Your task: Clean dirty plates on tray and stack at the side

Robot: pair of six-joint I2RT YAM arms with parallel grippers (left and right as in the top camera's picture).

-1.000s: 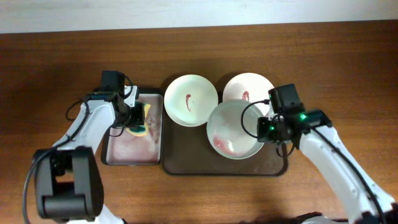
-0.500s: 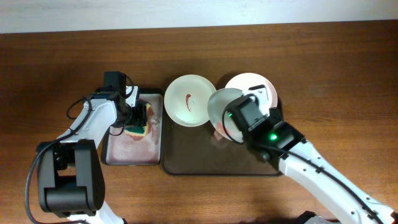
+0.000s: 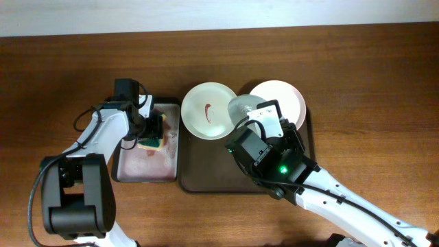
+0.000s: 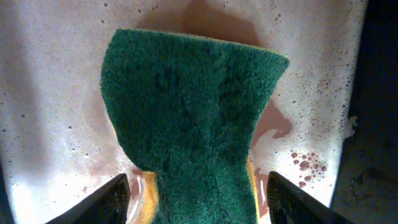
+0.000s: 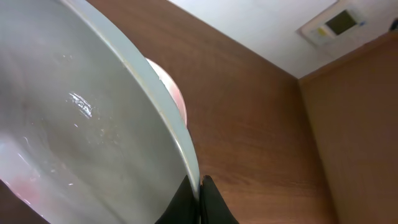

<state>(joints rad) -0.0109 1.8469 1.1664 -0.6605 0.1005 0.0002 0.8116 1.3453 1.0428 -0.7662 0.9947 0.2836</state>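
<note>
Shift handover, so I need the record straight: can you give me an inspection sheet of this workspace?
Surface: wood-grain table.
Job's things: tray; squiggled plate and pinkish plate at its far end; third plate lifted, tilted.
Also for the job: basin of pinkish liquid, sponge.
Grippers: left gripper partly open around sponge; right gripper pinching third plate's rim.
Cables: black loop by left arm.
Surroundings: white wall.

The sponge (image 4: 186,118) has a rough, scratchy green top and soft yellow foam under it. The pale plate (image 5: 74,124) is smooth, shiny and wet. The table (image 3: 357,68) is brown wood with streaky lines. The tray (image 3: 206,175) looks dark and dull.
</note>
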